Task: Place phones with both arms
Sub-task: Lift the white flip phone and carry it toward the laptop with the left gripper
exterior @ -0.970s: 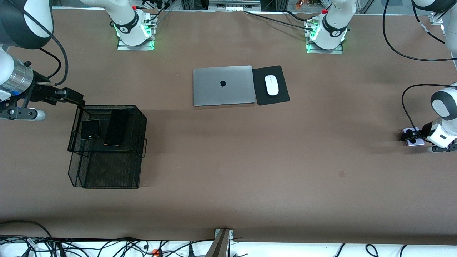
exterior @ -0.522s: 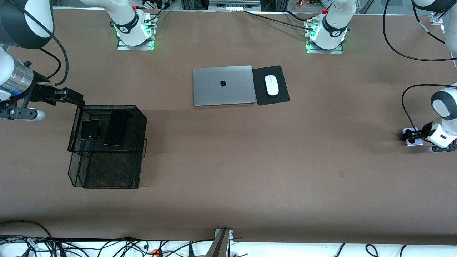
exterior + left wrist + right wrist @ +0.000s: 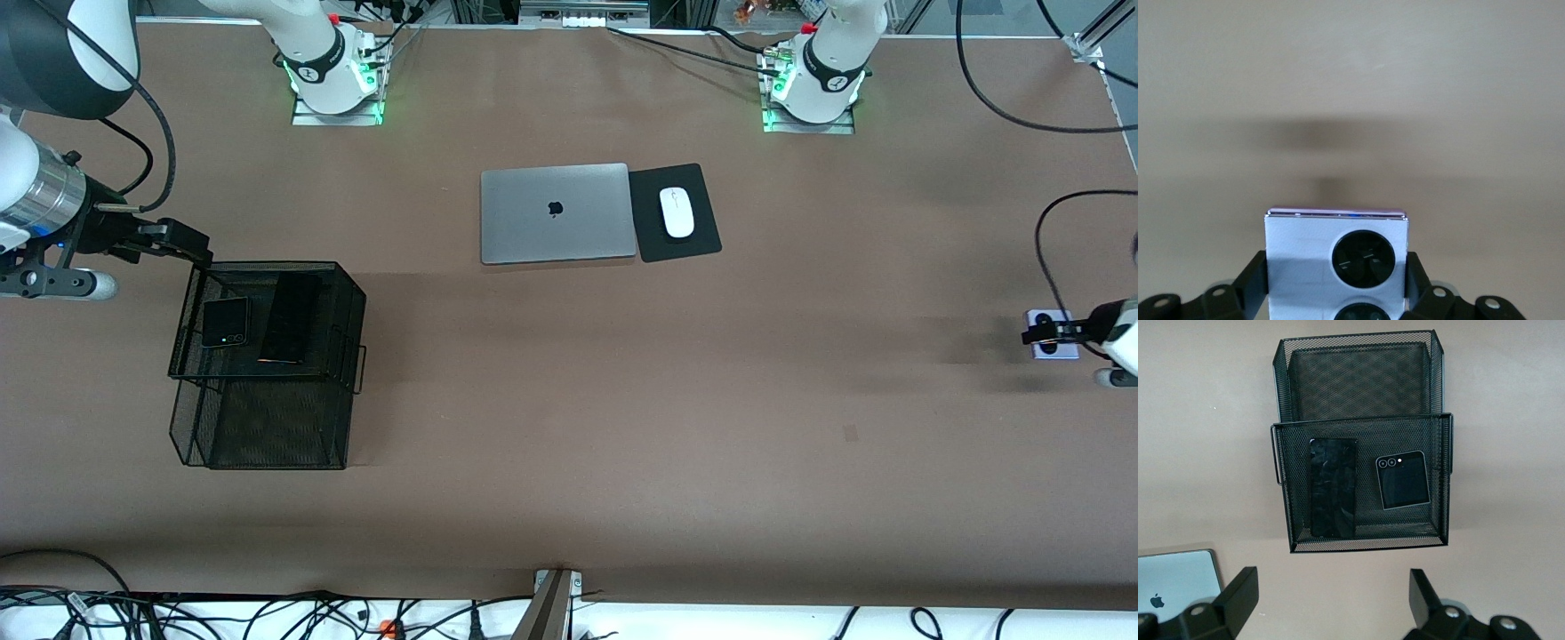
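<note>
- Lifting off the table since a second ago, the left gripper [image 3: 1042,336] stays clamped on the white-lavender phone [image 3: 1053,333], so carrying it comes next.
- Waiting wide open, the right gripper [image 3: 185,246] hovers by the mesh basket [image 3: 351,293] holding both black phones [image 3: 267,318].

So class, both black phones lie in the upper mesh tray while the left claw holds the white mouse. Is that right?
Not quite. The left claw holds the white-lavender phone, as the left wrist view shows. The white mouse sits on its pad beside the laptop. Both black phones, the squarish one and the slim slab, do lie in the upper mesh tray.
</note>
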Tool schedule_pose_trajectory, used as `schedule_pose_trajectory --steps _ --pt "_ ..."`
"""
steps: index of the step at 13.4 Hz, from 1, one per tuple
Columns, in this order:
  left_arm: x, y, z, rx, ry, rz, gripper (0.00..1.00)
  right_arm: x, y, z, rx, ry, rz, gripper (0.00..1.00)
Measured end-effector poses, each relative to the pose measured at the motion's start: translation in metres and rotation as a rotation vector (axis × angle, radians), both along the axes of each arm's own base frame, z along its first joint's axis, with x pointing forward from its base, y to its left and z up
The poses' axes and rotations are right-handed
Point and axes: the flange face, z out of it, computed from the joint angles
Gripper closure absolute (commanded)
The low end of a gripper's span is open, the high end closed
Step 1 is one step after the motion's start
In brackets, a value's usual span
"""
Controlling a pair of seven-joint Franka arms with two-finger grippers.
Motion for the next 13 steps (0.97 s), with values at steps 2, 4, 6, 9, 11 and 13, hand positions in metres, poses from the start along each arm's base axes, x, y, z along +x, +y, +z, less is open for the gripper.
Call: schedule_pose_trajectory --steps 2,4,6,9,11,13 --pt "0.015 -0.047 0.053 -0.021 0.056 -0.06 0.85 0.001 0.004 -0.001 -0.001 0.002 0.009 0.0" --pt "0.03 -0.104 0.085 -0.048 0.068 -0.145 0.85 0.006 0.016 -0.004 0.008 0.003 0.032 0.0" --pt "0.044 -0.171 0.096 -0.088 0.049 -0.232 0.85 0.011 0.016 -0.009 0.023 0.01 0.038 0.0" --pt "0.053 -0.293 0.084 -0.148 0.072 -0.276 0.86 0.015 0.013 -0.014 0.008 0.022 0.019 0.0" --pt "0.054 -0.382 0.062 -0.193 0.076 -0.234 0.9 0.014 0.027 -0.012 -0.002 0.023 0.011 0.0" --pt "0.051 -0.461 0.049 -0.218 0.034 -0.243 0.82 0.011 0.036 -0.009 -0.002 0.022 0.007 0.0"
